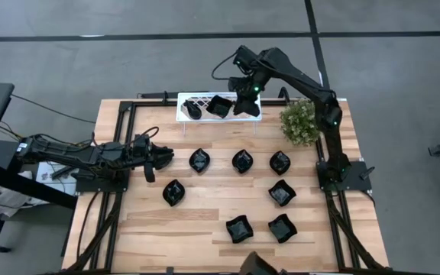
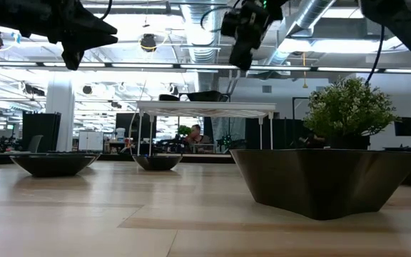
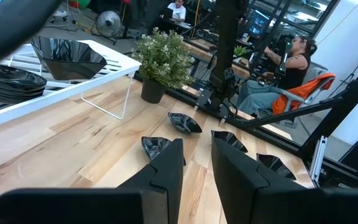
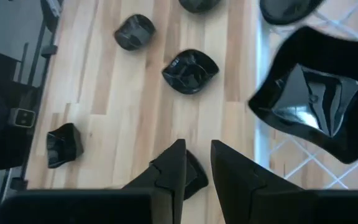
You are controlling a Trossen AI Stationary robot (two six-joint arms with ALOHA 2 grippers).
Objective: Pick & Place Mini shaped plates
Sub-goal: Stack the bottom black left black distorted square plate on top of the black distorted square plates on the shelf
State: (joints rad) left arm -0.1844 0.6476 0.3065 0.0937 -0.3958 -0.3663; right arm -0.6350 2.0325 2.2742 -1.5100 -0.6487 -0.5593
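Several glossy black mini shaped plates lie on the wooden table, among them a plate, a plate and a plate. Two more sit on the white lattice rack: a rounded plate and a square plate. My right gripper hovers over the rack's right end, just beside the square plate, its jaws narrowly open with nothing between them. My left gripper hangs above the left side of the table, left of the row of plates, also narrowly open and holding nothing.
A potted plant stands at the back right, next to the rack. Black metal framing runs along the table's edges. In the low view a large plate sits close in front. A seated person is beyond the table.
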